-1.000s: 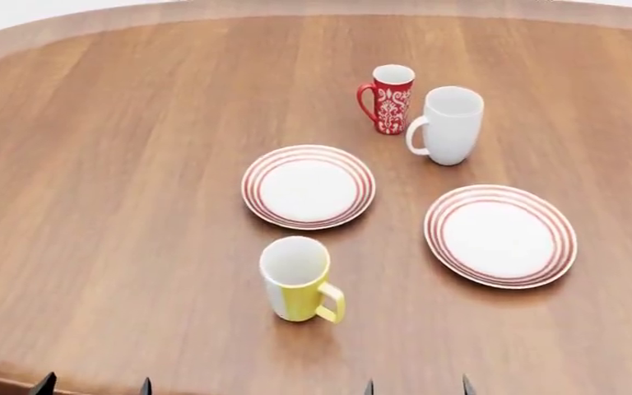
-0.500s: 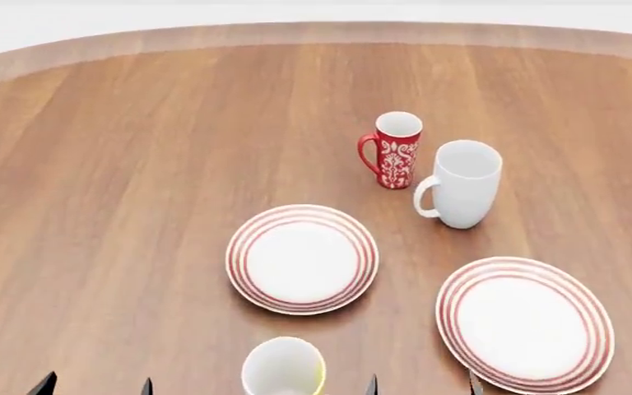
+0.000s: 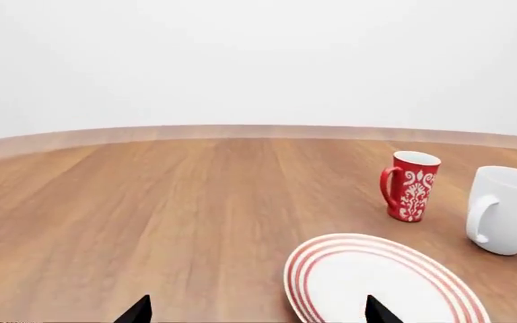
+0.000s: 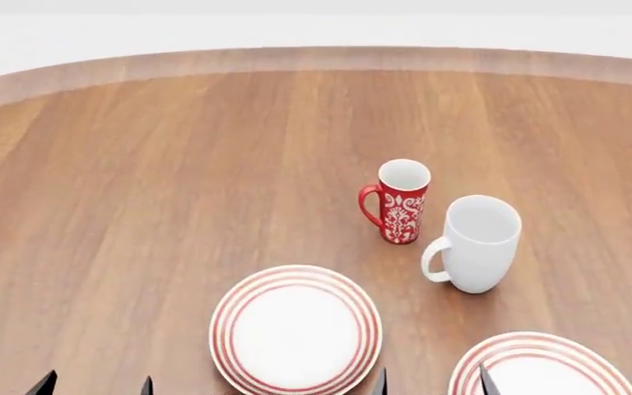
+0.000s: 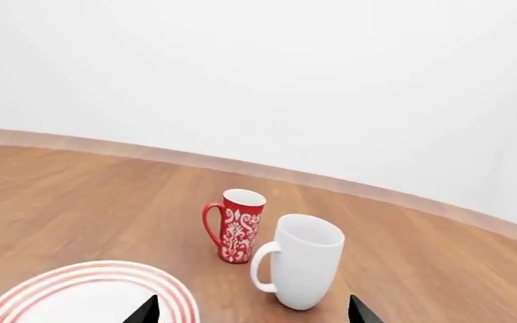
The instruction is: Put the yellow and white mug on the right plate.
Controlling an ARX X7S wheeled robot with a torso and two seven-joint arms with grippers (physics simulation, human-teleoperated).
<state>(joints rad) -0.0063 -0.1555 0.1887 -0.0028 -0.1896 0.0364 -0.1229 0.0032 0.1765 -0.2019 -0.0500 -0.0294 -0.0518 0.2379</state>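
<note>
Wood-grain tabletop (image 4: 162, 181) fills the head view, curving away to a pale rim under a blank white wall. Going left to right: the left gripper (image 4: 95, 385) shows only as two dark fingertips at the lower edge, set apart with bare wood between them, so it looks spread and empty; next comes the left plate (image 4: 295, 332), white with red rings, then the right gripper (image 4: 430, 383), again just two dark tips apart and holding nothing. Beyond it stands the slim red patterned mug (image 4: 401, 200), upright, with the taller white mug (image 4: 476, 243) just beside it on the right, handle toward the left. At the lower right corner only a slice of the right plate (image 4: 541, 368) shows. The yellow and white mug is in none of the three views — neither head nor wrist cameras catch it — so I cannot say where it sits from here. That is the main risk, in my judgement: with the target unseen, an arm moving blind could clip it and tip it, or the white mug might be taken for it. A reach across could also nudge the left plate or knock over the two upright mugs.
</note>
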